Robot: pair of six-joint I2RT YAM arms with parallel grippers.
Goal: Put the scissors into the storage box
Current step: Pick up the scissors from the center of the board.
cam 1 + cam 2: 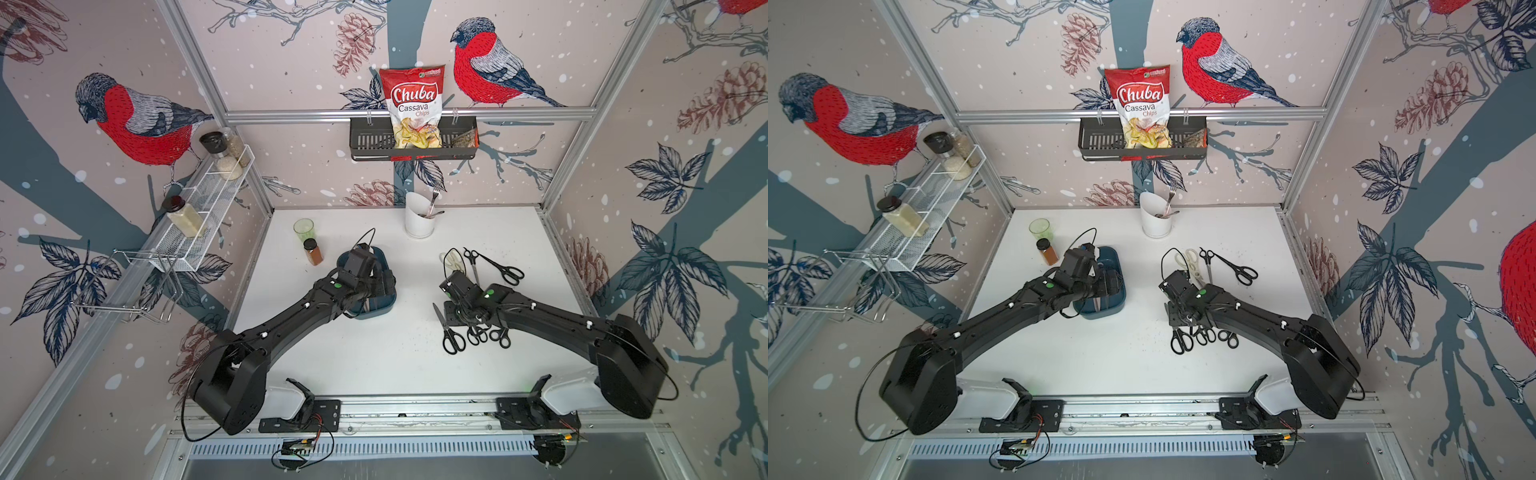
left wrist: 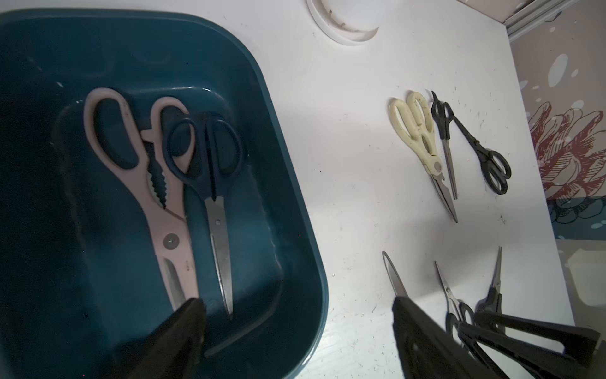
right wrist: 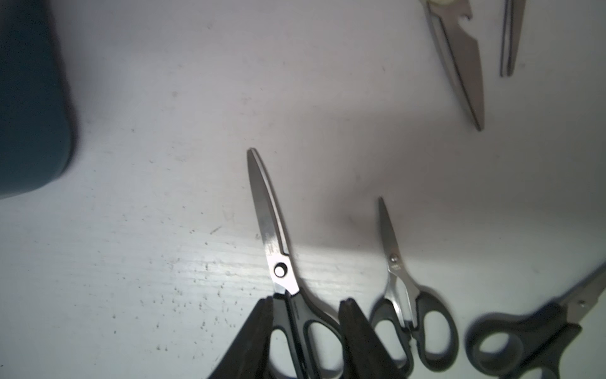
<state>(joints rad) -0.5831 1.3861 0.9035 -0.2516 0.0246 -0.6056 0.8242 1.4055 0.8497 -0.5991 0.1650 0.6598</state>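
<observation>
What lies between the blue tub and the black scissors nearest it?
Nothing; the right wrist view shows only bare white table between the storage box and those black scissors.

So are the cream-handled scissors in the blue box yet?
No, the cream-handled scissors lie on the white table outside the blue box, which holds only a pink-handled pair and a dark-handled pair.

Bullfinch wallpaper [image 1: 490, 62], aluminium frame rails [image 1: 291, 115], white tabletop [image 1: 374, 353], wire wall shelf [image 1: 199, 224]

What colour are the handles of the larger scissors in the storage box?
Pale pink handles, clearest in the left wrist view.
</observation>
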